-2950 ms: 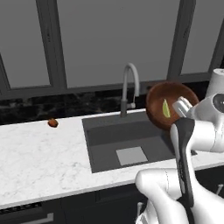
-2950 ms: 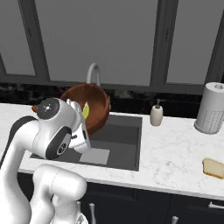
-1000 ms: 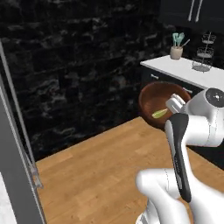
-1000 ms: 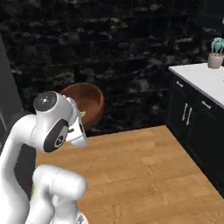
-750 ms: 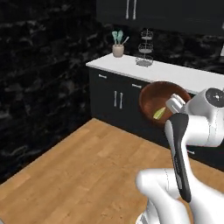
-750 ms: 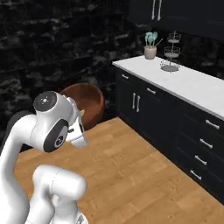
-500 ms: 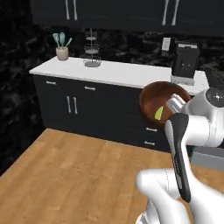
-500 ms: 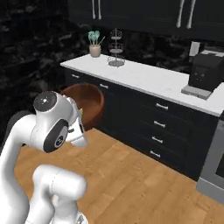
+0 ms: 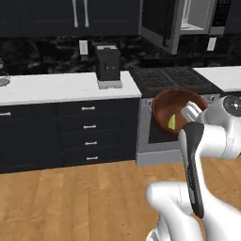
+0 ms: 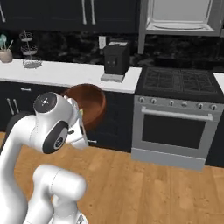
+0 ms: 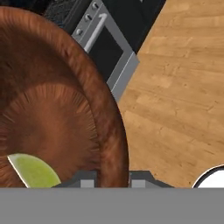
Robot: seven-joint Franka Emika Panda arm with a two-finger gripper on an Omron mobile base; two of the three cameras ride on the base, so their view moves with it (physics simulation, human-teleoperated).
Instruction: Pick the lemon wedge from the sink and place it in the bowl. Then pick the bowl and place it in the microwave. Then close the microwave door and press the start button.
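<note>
My arm (image 9: 207, 141): glossy white rounded shells, dark grey joint bands, round grey cap with a dot; fingertips (image 11: 85, 178) dark grey.

A black coffee machine (image 9: 108, 66) stands on the white bench (image 9: 56, 87) at centre; a stove (image 10: 178, 118) is to its right above the wooden floor (image 10: 144, 183).

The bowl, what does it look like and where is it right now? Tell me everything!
The bowl is round, deep and reddish-brown, like shiny wood. It is up in the air, tipped on its side, in front of the stove. The claw pinches its rim, one finger inside and one outside. A little yellow-green lemon wedge lies inside it, low against the wall. Nothing else touches the bowl.
</note>
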